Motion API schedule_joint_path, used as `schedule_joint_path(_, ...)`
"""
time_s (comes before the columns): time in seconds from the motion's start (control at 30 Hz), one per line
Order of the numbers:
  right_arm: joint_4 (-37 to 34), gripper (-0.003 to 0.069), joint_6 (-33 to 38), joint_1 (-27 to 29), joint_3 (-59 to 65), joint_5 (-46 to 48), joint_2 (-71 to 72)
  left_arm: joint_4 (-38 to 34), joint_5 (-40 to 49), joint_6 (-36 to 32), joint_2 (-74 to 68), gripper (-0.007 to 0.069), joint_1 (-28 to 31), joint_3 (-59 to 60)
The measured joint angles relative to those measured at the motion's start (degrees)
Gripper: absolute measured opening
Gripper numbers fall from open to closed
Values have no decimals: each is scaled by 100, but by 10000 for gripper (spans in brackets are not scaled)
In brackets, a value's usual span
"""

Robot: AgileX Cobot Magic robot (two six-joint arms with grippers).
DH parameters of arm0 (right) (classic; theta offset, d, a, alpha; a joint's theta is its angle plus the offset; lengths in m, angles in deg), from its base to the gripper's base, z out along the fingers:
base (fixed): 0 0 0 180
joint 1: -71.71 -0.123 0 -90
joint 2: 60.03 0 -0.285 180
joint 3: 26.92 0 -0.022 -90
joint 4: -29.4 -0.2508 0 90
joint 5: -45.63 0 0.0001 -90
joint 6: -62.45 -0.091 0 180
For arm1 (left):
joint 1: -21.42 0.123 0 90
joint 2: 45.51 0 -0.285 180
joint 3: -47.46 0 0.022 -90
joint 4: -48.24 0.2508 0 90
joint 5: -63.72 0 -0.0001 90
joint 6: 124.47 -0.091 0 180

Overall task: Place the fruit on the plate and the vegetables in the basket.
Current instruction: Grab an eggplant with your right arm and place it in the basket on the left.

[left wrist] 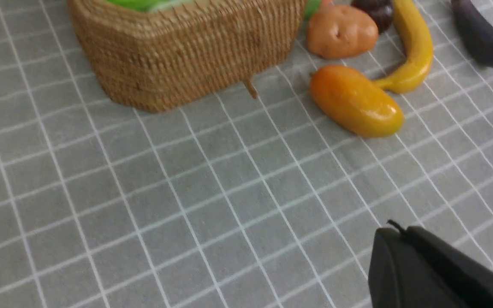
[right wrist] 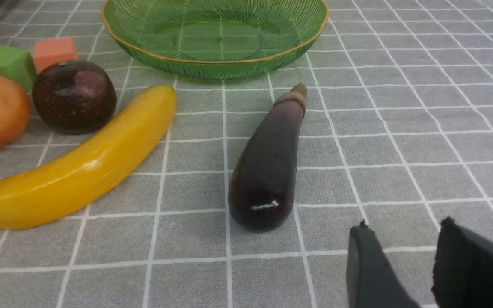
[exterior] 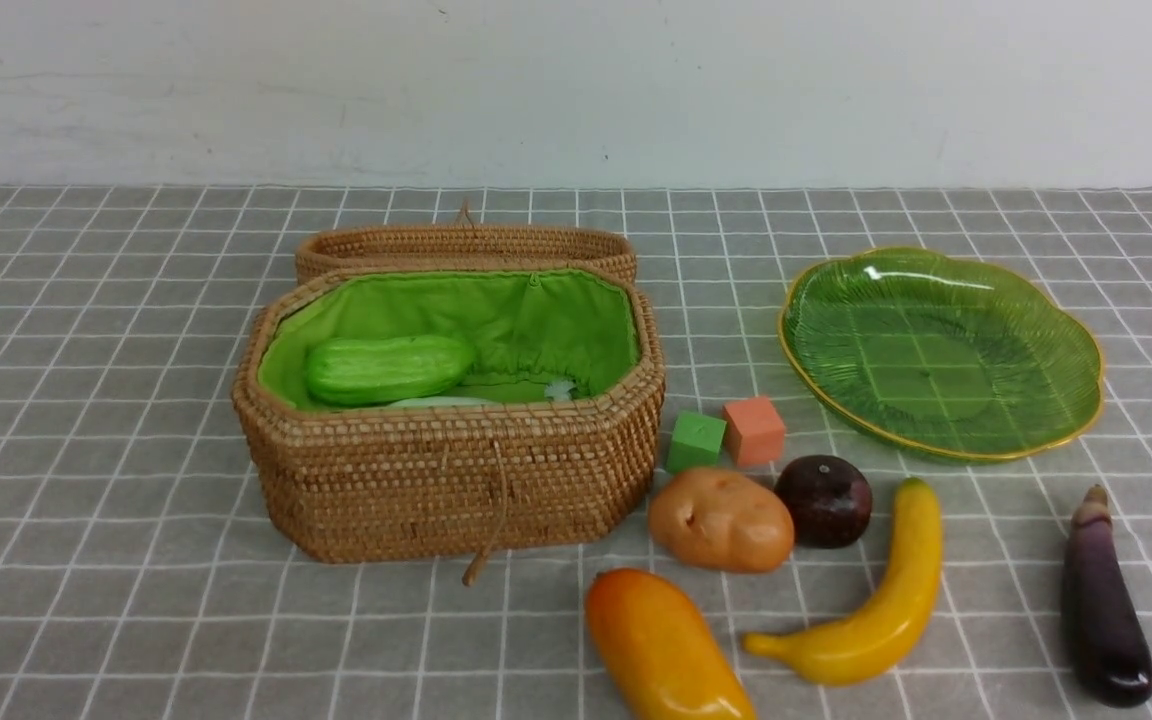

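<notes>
woven basket (exterior: 446, 480) stands open left of centre, with its lid (exterior: 466, 245) behind it. the cucumber (exterior: 388, 368) and radish (exterior: 441, 402) lie inside on the green lining. the plate (exterior: 936, 350), well to the right, holds nothing.

items on the cloth (exterior: 136, 500):
- potato (exterior: 721, 520): near the basket's right front corner.
- maroon fruit (exterior: 824, 500): just beside the potato; contact cannot be confirmed.
- banana (exterior: 886, 590): right of the maroon fruit.
- mango (exterior: 661, 645): nearest the robot.
- eggplant (exterior: 1101, 600): far right, apart from the rest, stem toward the plate.

gripper status:
- right gripper (right wrist: 405, 226): low over the cloth near the eggplant's rounded end, jaws partly apart, nothing between them.
- left gripper (left wrist: 400, 233): closed and empty, over bare cloth in front of the basket.

assessment: two of four vegetables are stowed and no fruit is plated. the step in hand appears to be a move of the left arm, while the right arm waits. pickup of the eggplant calls for bringing the jaws across the thick part of the body, widening them if needed. then close, lift clear of the banana and carry over the basket rim before release.
</notes>
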Motion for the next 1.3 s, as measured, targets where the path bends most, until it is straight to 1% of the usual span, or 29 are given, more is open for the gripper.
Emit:
schedule_joint_path(0.13, 0, 241, 0, 0, 0, 0, 0, 515, -892, 133, 419, -10, 208, 564)
schedule_joint_path(0.23, 0, 241, 0, 0, 0, 0, 0, 1014, -1755, 576, 930, -9, 314, 1365)
schedule_joint_path(0.27, 0, 241, 0, 0, 0, 0, 0, 1050, -1885, 647, 967, -8, 316, 1427)
schedule_joint_path(0.3, 0, 241, 0, 0, 0, 0, 0, 1258, -2327, 914, 1267, -6, 322, 1952)
schedule_joint_path(0.37, 0, 241, 0, 0, 0, 0, 0, 1482, -2916, 1138, 1675, -5, 322, 2707)
schedule_joint_path(0.43, 0, 241, 0, 0, 0, 0, 0, 1606, -3217, 1224, 1984, -3, 322, 3313)
schedule_joint_path(0.53, 0, 241, 0, 0, 0, 0, 0, 1727, -3434, 1267, 2491, 0, 328, 4175)
schedule_joint_path(0.6, 0, 241, 0, 0, 0, 0, 0, 1732, -3468, 1284, 2583, 1, 345, 4445)
schedule_joint_path(0.63, 0, 241, 0, 0, 0, 0, 0, 1732, -3493, 1308, 2597, 2, 411, 4798)
schedule_joint_path(0.7, 0, 241, 0, 0, 0, 0, 0, 1757, -3516, 1308, 2597, 4, 515, 5042)
schedule_joint_path(0.8, 0, 241, 0, 0, 0, 0, 0, 1907, -3799, 1309, 2603, 7, 714, 5120)
schedule_joint_path(0.93, 0, 241, 0, 0, 0, 0, 0, 1980, -3878, 1328, 2603, 8, 882, 5141)
schedule_joint_path(1.3, 0, 241, 0, 0, 0, 0, 0, 1986, -3894, 1328, 2603, 19, 931, 5143)
